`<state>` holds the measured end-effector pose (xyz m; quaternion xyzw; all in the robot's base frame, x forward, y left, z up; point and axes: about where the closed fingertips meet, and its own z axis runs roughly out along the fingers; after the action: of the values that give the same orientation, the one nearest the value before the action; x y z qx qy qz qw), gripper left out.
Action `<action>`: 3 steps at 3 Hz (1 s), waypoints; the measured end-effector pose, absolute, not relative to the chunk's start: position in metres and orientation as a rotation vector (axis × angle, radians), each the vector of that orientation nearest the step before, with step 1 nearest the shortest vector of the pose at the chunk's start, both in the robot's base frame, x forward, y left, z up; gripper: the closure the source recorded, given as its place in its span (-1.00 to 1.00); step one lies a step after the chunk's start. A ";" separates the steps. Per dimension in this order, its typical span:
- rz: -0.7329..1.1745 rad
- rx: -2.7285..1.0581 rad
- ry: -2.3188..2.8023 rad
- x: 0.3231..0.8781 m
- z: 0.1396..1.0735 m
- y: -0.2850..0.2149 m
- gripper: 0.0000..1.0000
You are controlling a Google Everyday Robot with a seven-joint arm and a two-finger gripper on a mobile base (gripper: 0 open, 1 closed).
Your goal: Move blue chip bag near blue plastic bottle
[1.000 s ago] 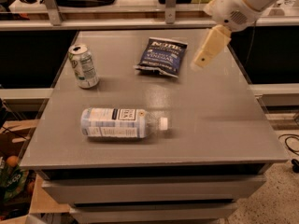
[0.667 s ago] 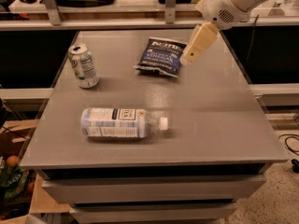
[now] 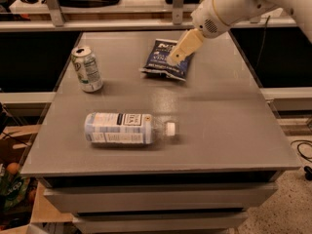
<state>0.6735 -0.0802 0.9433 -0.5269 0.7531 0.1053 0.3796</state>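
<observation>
Grey table in a dim workroom: the blue chip bag lies flat near the far edge, right of centre. The blue plastic bottle lies on its side toward the near-left corner, well apart from it. The bag looks light, crinkly and slippery, so I judge a pinch on its right edge the surest hold. My gripper hangs over that edge, carrying nothing. Its spread, and whether it touches the foil, I cannot tell.

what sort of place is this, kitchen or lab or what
Probably a robot test area in an office or lab: a grey drawer cabinet holds a soda can, blue plastic bottle and blue chip bag, with the gripper over the bag.
</observation>
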 end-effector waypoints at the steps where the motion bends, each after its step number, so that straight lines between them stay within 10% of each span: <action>1: 0.330 -1.258 1.955 0.689 0.921 -0.070 -1.00; 3: 0.415 -1.226 2.003 0.706 0.885 -0.048 -1.00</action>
<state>0.7056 -0.0483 0.8852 -0.4778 0.7804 0.1619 0.3695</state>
